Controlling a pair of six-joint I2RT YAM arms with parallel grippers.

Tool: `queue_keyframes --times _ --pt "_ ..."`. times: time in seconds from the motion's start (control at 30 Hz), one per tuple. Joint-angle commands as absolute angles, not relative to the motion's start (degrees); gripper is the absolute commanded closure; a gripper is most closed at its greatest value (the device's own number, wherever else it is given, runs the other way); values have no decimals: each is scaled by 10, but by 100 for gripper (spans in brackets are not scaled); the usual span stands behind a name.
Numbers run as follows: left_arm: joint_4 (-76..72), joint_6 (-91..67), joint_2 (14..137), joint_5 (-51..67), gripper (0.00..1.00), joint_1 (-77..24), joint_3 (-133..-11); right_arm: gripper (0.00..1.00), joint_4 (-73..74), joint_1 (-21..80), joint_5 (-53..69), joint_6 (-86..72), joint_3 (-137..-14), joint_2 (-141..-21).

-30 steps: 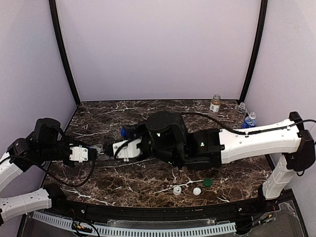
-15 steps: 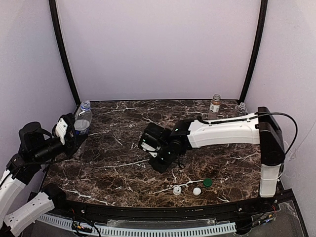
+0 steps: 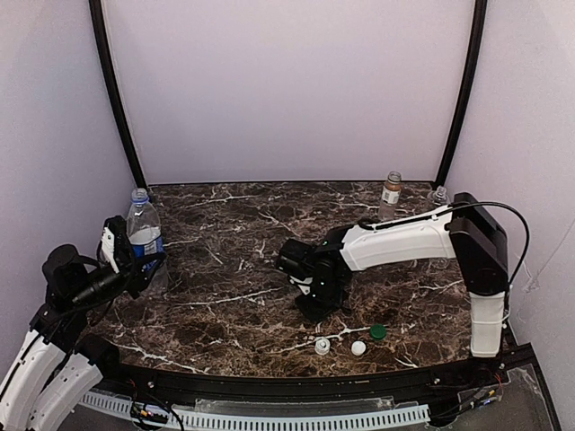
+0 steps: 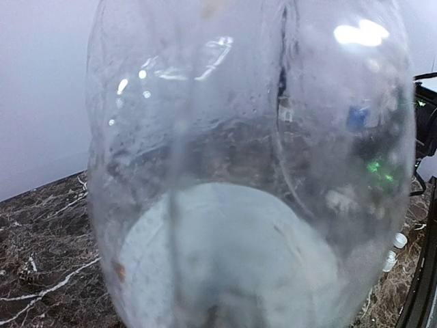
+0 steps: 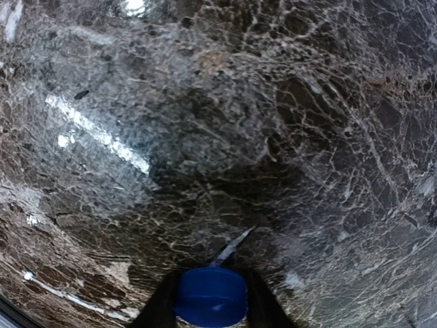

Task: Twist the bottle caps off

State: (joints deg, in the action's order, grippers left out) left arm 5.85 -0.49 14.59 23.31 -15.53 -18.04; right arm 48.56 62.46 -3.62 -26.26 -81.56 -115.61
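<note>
Right, the unscrewing looks done on this one; right gripper [image 3: 316,301] is clamping the blue cap [image 5: 208,297], hanging low just left of and behind the green cap [image 3: 378,331]; left gripper [image 3: 135,260] is squeezing the blue-label bottle [image 3: 141,229] upright, well left of the green cap; one white cap [image 3: 358,347] is lying just left of it. Next, I'm guessing: lowering the blue cap beside those, then spreading the fingers.
</note>
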Motion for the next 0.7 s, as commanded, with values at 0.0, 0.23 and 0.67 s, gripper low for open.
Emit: queue_keyframes --times 0.0,0.23,0.67 --pt "23 -21 136 275 65 -147 -163 43 507 625 -39 -277 -822 -1179" --pt "3 -25 136 350 62 -145 -144 1 567 633 -116 -250 -923 -1139" --pt "-32 -35 133 437 60 -128 -131 5 -53 694 117 -70 -989 -1055"
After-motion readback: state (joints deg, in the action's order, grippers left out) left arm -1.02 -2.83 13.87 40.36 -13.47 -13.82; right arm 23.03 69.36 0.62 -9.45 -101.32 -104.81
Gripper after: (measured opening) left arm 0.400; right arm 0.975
